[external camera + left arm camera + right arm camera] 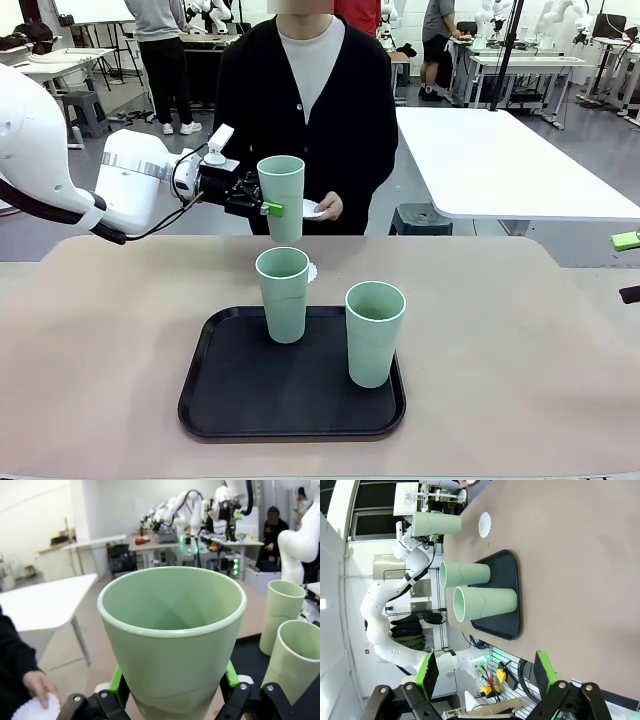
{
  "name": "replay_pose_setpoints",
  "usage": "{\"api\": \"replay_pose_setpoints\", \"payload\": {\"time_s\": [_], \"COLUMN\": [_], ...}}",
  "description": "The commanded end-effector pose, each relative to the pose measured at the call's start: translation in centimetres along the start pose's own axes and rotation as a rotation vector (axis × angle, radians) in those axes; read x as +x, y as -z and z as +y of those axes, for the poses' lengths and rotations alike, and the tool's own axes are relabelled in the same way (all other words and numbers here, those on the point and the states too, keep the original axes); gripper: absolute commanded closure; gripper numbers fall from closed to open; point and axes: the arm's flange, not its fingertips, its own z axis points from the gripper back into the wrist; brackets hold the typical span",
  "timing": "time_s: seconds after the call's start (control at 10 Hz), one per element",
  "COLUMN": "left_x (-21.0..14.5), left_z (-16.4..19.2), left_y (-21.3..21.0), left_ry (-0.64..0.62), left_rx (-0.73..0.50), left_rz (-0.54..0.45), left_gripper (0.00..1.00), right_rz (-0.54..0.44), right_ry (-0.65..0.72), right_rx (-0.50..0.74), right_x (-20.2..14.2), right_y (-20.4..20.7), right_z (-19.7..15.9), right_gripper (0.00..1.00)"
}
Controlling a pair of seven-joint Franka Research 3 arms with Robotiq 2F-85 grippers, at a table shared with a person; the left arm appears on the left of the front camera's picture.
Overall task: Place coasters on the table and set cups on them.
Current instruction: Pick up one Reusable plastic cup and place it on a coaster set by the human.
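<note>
My left gripper (262,207) is shut on a mint-green cup (281,196), holding it upright in the air over the table's (100,330) far middle. In the left wrist view this cup (172,630) sits between the green pads (119,680). Two more cups (284,293) (374,332) stand on the black tray (250,400). One white coaster (312,271) lies on the table just behind the tray, half hidden by a cup; in the right wrist view the coaster (484,524) lies bare. The person's hand (330,207) holds more coasters (313,209). My right gripper (487,675) hangs open at the right edge.
A person in a black cardigan stands at the far side, behind the held cup. A white rectangular table (500,160) stands beyond the far right. Bare tabletop lies left and right of the tray.
</note>
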Motion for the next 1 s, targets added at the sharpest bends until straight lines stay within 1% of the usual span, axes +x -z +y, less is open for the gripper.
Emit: {"api": "replay_pose_setpoints", "payload": {"time_s": [0.0,0.1,0.2,0.9], "left_x": [-0.44,-0.19,-0.52,-0.52], "left_z": [-0.52,-0.70,-0.22,-0.22], "left_y": [0.97,0.90,0.31,0.31], "left_ry": [-0.010,-0.047,-0.012,-0.012], "left_rx": [0.023,0.032,-0.001,-0.001], "left_rz": [-0.022,-0.019,-0.002,-0.002], "left_gripper": [0.13,0.13,0.13,0.13], "right_rz": [0.003,0.003,0.003,0.003], "right_ry": [-0.005,-0.005,-0.005,-0.005], "right_rx": [0.012,0.012,0.012,0.012], "right_x": [0.09,0.09,0.09,0.09], "right_y": [0.10,0.10,0.10,0.10], "right_z": [0.00,0.00,0.00,0.00], "right_gripper": [0.00,0.00,0.00,0.00]}}
